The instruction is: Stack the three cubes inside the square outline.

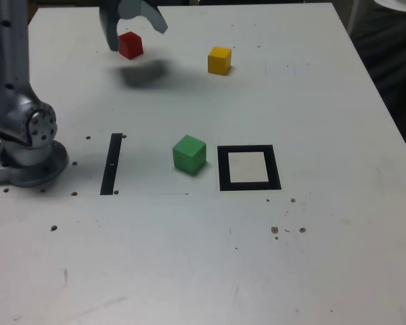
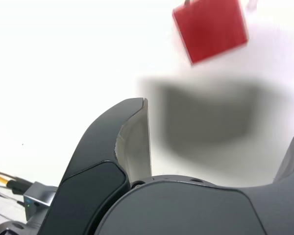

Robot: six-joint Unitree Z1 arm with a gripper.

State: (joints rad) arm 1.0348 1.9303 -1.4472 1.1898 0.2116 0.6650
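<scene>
- From my remote seat: the grey metal arm's base [image 1: 24, 145] sits at about 9 o'clock on the white tabletop [image 1: 189, 257] in the exterior view, and the arm goes up out of the picture and comes back down at roughly 11 o'clock.
- The dark grey gripper [image 1: 132, 30] hangs over the far side of the table, fingers pointing down, jaws spread wide with nothing in them.
- The small red solid cube [image 1: 130, 45] sits on the table right between those fingers in the exterior view; can't tell if either one touches it. In the wrist view the cube [image 2: 210, 28] is ahead of the fingers [image 2: 132, 142], with a dark shadow on the table in between.
- The small yellow cube [image 1: 219, 60] is at about 12 o'clock, well apart from the red one.
- The small green cube [image 1: 189, 154] sits near centre, just beside the thick black square outline [image 1: 249, 185], at its 9 o'clock side, outside it.
- Thin black strip [image 1: 111, 164] lies between the arm's base and the green cube.
</scene>
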